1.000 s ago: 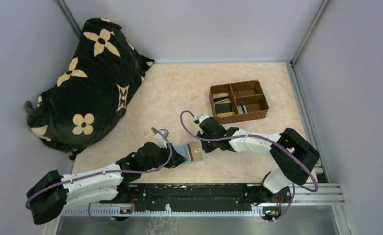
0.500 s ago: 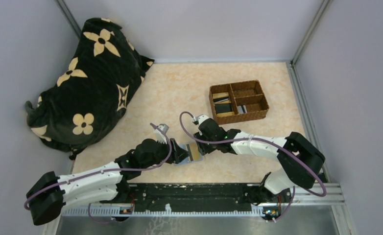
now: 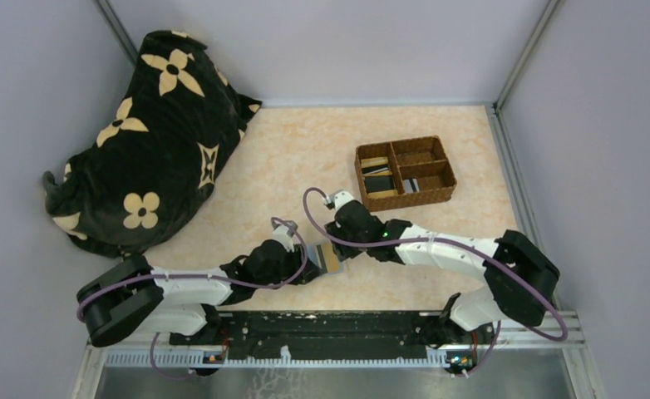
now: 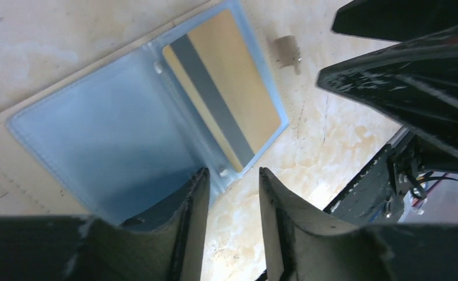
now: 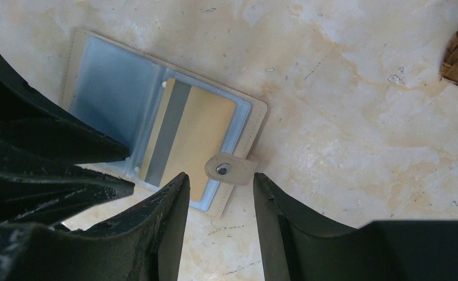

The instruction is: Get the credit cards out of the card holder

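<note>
The card holder (image 3: 325, 257) lies opened flat on the table between both grippers, pale blue inner faces (image 4: 115, 134) up. One tan-gold credit card (image 5: 200, 137) with a grey stripe sits in its right sleeve (image 4: 232, 99). The beige snap tab (image 5: 229, 168) sticks out at the holder's edge. My left gripper (image 4: 233, 174) is open and holds nothing. One of its fingers (image 4: 185, 211) hangs over the holder's near corner. My right gripper (image 5: 221, 177) is open just above the snap tab, holding nothing. The left gripper's dark fingers (image 5: 51, 175) show at the left of the right wrist view.
A brown woven tray (image 3: 449, 173) with compartments stands at the back right, with flat cards (image 3: 377, 173) in it. A black bag with cream flowers (image 3: 147, 133) fills the back left corner. The black rail (image 3: 338, 326) runs along the near edge.
My right gripper has gone from shut to open beside the holder's right edge. The left arm has folded in, its elbow swinging right, and its gripper has widened a little.
</note>
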Controlling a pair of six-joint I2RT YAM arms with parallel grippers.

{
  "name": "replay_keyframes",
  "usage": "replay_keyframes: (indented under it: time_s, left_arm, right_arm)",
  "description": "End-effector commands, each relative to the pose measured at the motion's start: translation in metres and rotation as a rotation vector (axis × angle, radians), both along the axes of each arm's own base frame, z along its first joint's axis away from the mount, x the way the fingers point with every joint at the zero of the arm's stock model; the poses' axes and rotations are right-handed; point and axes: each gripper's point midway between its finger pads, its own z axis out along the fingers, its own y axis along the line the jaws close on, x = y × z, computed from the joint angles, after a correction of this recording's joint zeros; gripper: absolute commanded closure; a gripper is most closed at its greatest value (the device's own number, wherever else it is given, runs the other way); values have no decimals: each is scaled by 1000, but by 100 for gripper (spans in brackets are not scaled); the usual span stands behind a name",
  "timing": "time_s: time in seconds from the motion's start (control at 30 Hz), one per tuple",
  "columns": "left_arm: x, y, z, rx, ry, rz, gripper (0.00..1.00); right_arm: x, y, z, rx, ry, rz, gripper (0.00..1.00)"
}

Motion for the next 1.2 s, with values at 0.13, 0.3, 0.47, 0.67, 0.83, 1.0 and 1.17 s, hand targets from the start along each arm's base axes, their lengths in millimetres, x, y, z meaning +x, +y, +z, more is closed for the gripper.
replay_keyframes:
  time_s: [0.13,0.3,0.47,0.67,0.83,1.0,1.17]
  left_arm:
    - [10,-12,9,-50,-40,8,36]
    - [13,-9,5,-36,-45,27,35]
    - [15,-6,6,-52,-72,41,33]
    - [18,-6,9,-76,-107,44,33]
    - [19,-12,14,-117,-123,32,33]
    - [19,-18,17,-139,-128,15,33]
    - [19,-21,16,-143,-122,13,33]
  right_arm:
    - [19,12,-12,-27,-52,-19,58]
    - [22,14,-23,-51,-48,-17,59]
    - [20,11,-37,-71,-34,-18,61]
    - [13,11,-48,-55,-5,-16,66]
    - [9,10,-51,-43,9,-20,67]
    - [6,12,-55,-20,27,-23,68]
    - [2,14,-57,2,43,-20,68]
